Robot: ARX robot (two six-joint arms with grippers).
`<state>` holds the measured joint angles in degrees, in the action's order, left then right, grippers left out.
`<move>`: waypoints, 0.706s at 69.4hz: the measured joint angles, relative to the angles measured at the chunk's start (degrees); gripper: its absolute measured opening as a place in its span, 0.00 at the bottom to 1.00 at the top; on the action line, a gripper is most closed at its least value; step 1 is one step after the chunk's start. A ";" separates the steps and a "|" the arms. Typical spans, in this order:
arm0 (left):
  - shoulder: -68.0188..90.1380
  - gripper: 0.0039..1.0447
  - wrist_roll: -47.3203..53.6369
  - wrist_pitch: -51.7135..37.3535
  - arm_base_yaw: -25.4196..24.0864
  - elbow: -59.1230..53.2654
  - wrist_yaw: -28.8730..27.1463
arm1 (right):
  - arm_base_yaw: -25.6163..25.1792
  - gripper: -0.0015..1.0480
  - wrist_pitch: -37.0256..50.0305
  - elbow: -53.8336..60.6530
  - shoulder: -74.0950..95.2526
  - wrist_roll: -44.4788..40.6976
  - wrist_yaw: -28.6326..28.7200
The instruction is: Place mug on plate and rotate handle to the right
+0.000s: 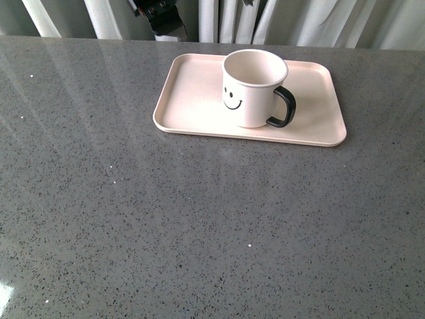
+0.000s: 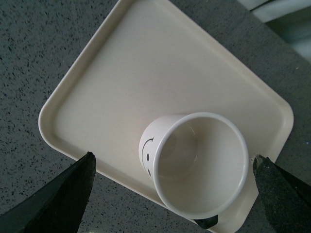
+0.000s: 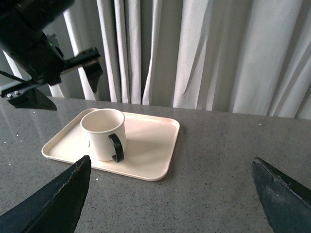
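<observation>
The cream mug (image 1: 252, 86) with a smiley face stands upright on the pale plate (image 1: 192, 100). Its black handle (image 1: 284, 106) points to the right in the front view. My left gripper (image 2: 173, 162) hangs open above the mug (image 2: 204, 165), its fingers wide on either side and touching nothing. From this view only a bit of the handle (image 2: 206, 222) peeks out under the rim. My right gripper (image 3: 171, 165) is open over bare tabletop, well short of the plate (image 3: 155, 145). The right wrist view also shows the mug (image 3: 99, 136) and the left gripper (image 3: 63, 82) above it.
The plate sits at the back of a grey speckled table (image 1: 199, 232). White curtains (image 3: 218, 48) hang right behind the table's far edge. Part of the left arm (image 1: 159, 16) shows as a dark shape above the plate's far-left corner.
</observation>
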<state>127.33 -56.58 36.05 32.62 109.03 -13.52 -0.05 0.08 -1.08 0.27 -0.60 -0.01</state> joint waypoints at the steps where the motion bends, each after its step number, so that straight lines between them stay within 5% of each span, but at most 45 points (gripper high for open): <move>1: -1.16 0.91 0.28 -1.14 -0.13 -1.38 -0.07 | 0.00 0.91 0.00 0.00 0.00 0.00 0.00; 9: -6.64 0.89 4.76 -9.49 -0.72 -9.11 -3.19 | 0.00 0.91 0.00 0.00 0.00 0.00 0.00; 15: -14.75 0.72 24.61 -39.80 -2.23 -28.96 -13.42 | 0.00 0.91 0.00 0.00 0.00 0.00 0.02; 23: -23.80 0.52 44.35 -75.36 -6.60 -51.89 -11.17 | 0.00 0.91 0.00 0.00 0.00 0.00 -0.02; 27: -28.28 0.41 49.35 -85.92 -8.90 -60.08 -9.62 | 0.00 0.91 0.00 0.00 0.00 0.02 0.00; 43: -41.66 0.01 55.10 -93.66 -15.65 -81.31 -2.75 | 0.00 0.91 0.00 0.00 0.00 0.02 0.00; 49: -45.42 0.01 55.54 -94.01 -17.62 -86.14 -0.94 | 0.00 0.91 0.00 0.00 0.00 0.02 -0.02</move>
<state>81.91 -1.04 -57.95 15.00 22.90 -14.46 -0.05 0.08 -1.08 0.27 -0.58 -0.03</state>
